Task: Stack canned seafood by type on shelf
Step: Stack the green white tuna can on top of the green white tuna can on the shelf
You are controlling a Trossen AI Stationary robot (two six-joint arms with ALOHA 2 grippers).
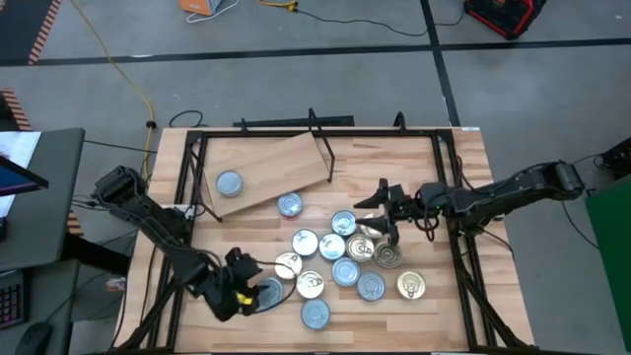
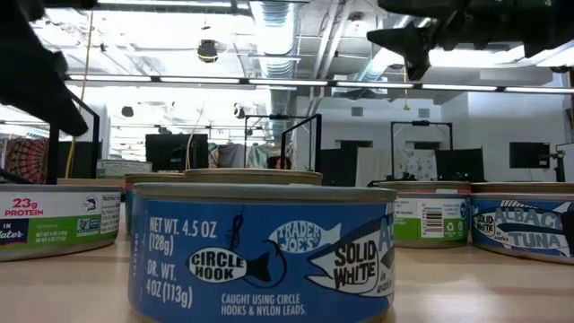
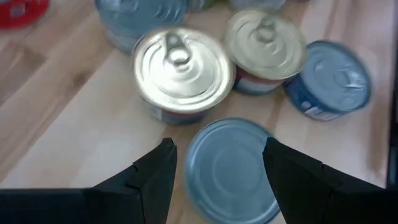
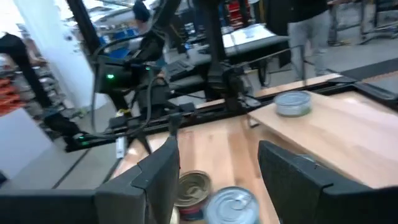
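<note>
Left wrist view shows the left gripper (image 3: 217, 155) with fingers spread around a flat plain blue-topped tin (image 3: 227, 168) on the tabletop, while the right gripper (image 1: 380, 202) hovers open above the tin cluster, one tin (image 1: 229, 183) on the light plywood shelf (image 1: 286, 163).

Tins (image 1: 344, 272) showing glossy metal lids, printed paper labels; shelf (image 1: 266, 168) showing pale smooth plywood; tabletop (image 1: 463, 296) showing matt butcher-block wood
</note>
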